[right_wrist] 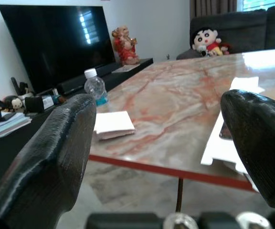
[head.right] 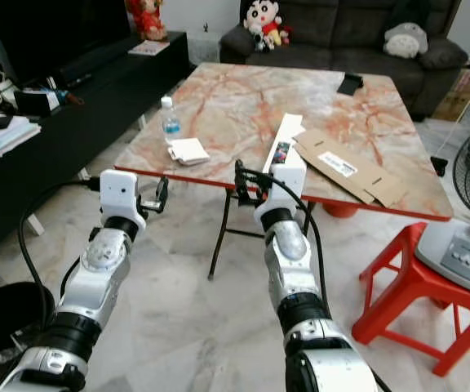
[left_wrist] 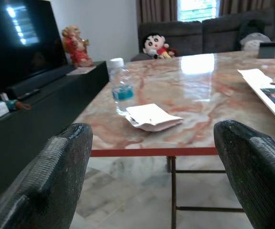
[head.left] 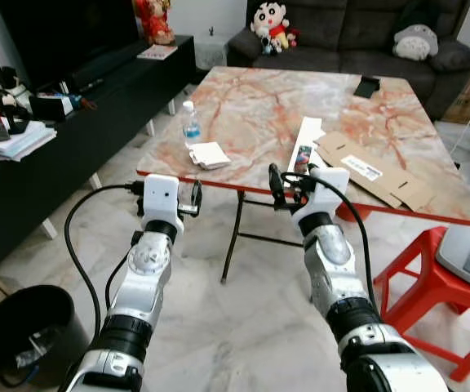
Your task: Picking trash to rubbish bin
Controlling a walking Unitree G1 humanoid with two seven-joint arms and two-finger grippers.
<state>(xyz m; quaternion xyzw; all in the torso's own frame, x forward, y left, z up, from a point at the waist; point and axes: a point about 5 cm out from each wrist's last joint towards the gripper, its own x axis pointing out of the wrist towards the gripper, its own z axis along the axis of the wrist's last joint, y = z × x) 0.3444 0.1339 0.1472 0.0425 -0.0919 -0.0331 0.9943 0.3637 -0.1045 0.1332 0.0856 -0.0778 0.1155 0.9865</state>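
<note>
Trash: a folded white paper wad lies near the front-left corner of the marble table, just beside a small water bottle.
Cardboard: a flattened box and a long white carton lie toward the table's front-right edge.
Bin: a black rubbish bin stands on the floor, well apart at lower left.
Left gripper: held short of the table's front edge, fingers spread wide, empty.
Right gripper: at the front edge, fingers wide, empty.
</note>
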